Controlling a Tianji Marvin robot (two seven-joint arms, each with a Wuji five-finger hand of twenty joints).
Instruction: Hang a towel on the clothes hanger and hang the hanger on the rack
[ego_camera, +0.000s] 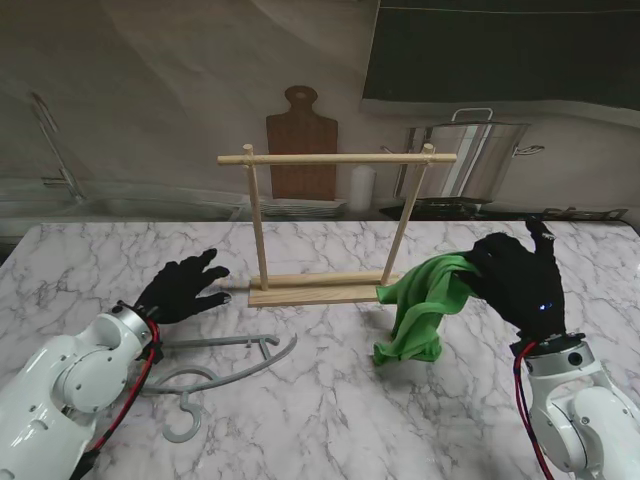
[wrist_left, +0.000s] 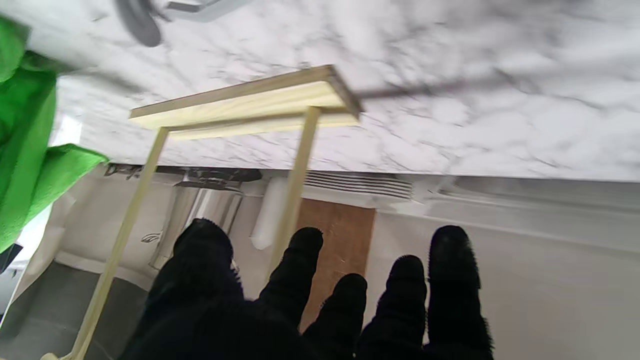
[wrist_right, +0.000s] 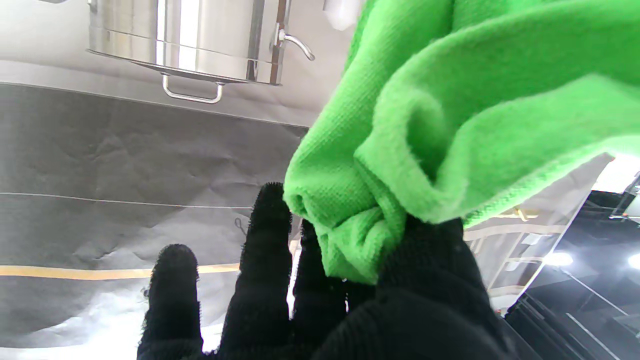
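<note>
Towel up in the right hand, hanger flat by the left

Nearest me, the grey clothes hanger (ego_camera: 215, 365) lies on the marble, long axis running left-right, beside the left arm. Just beyond it the left hand (ego_camera: 180, 290) hovers spread and empty. The right hand (ego_camera: 520, 280) pinches the green towel (ego_camera: 425, 305), dangling right of the hanger. Farthest, the wooden rack (ego_camera: 335, 225) stands.
</note>
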